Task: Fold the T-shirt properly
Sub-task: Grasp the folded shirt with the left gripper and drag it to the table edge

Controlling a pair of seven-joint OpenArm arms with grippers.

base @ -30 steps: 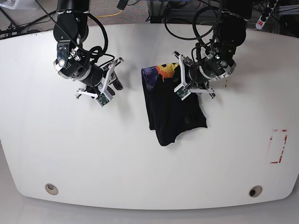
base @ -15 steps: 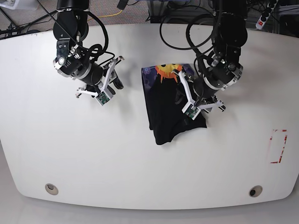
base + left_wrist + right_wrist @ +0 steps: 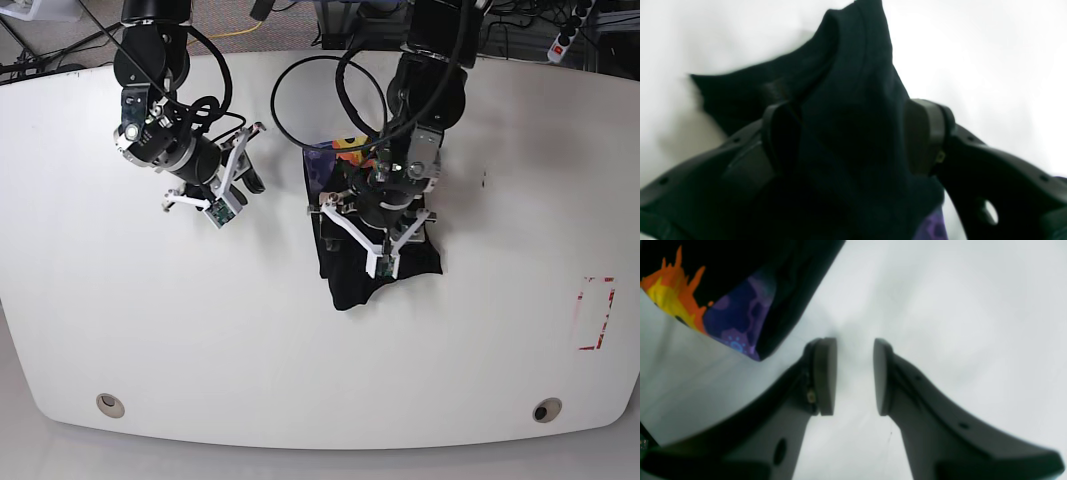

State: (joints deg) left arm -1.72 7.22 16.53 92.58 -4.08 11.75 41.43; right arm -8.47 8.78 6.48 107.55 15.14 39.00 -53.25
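The black T-shirt (image 3: pixel 350 285) lies bunched in the middle of the white table (image 3: pixel 200 330). Its purplish-blue and orange print (image 3: pixel 335 160) shows at the far edge. My left gripper (image 3: pixel 375 225) is well above the shirt's middle. In the left wrist view it (image 3: pixel 853 133) is open wide, with a raised ridge of black cloth (image 3: pixel 853 83) between its fingers. My right gripper (image 3: pixel 240 180) hovers over bare table left of the shirt. In the right wrist view it (image 3: pixel 855 373) is slightly open and empty, and the printed corner (image 3: pixel 736 320) lies up and to the left of it.
A red-marked rectangle (image 3: pixel 597 312) is on the table at the right. Two round holes (image 3: pixel 110 404) (image 3: pixel 546 409) sit near the front edge. Cables and a power strip (image 3: pixel 565 35) lie beyond the far edge.
My left arm has swung from the shirt's upper right edge to above its middle, turning as it went. The shirt has barely shifted. The right arm has stayed put.
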